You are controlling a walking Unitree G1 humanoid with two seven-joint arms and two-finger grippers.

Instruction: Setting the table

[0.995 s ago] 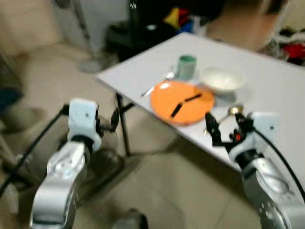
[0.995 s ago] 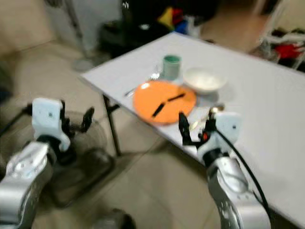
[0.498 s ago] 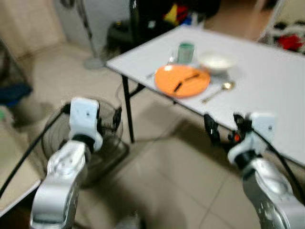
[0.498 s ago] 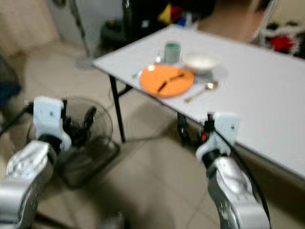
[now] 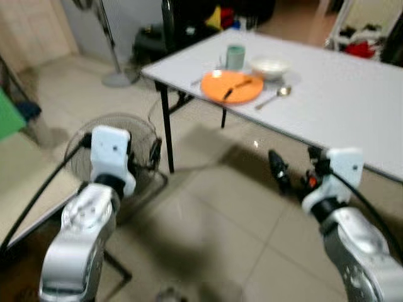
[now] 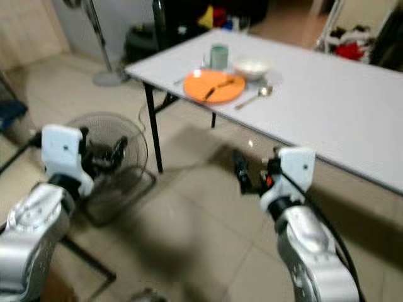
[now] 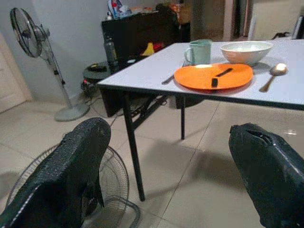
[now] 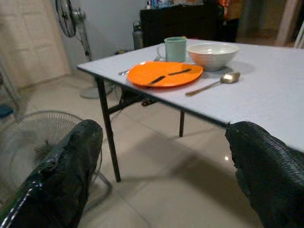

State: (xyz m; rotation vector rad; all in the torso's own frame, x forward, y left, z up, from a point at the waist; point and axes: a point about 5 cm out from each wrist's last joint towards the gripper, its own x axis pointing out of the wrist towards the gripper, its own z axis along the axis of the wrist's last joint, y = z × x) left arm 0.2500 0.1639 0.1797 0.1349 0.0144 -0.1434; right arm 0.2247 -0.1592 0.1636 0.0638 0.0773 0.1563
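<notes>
On the pale grey worktop (image 8: 266, 95) ahead of us sit an orange plate (image 8: 165, 74) with two short dark strips on it, a green mug (image 8: 175, 49) behind it, a white bowl (image 8: 212, 54) just beside the mug, a spoon (image 8: 213, 84) lying next to the plate on the bowl's side, and a fork (image 7: 169, 78) at the plate's other side. The worktop stands on black legs over a beige tiled floor (image 5: 208, 214). A low round fan (image 5: 119, 135) rests on the floor near our left arm, and a tall standing fan (image 7: 35, 35) is by the grey wall, next to dark furniture with coloured clutter.

We hold both arms out in front, well short of the worktop, over the tiles. Our left gripper (image 7: 171, 180) has its fingers spread wide with nothing between them; our right gripper (image 8: 161, 175) is likewise wide and holds nothing.

The head views are soft with blur, so we cannot tell what the dark strips are. The worktop's far end is cut off by the frame.
</notes>
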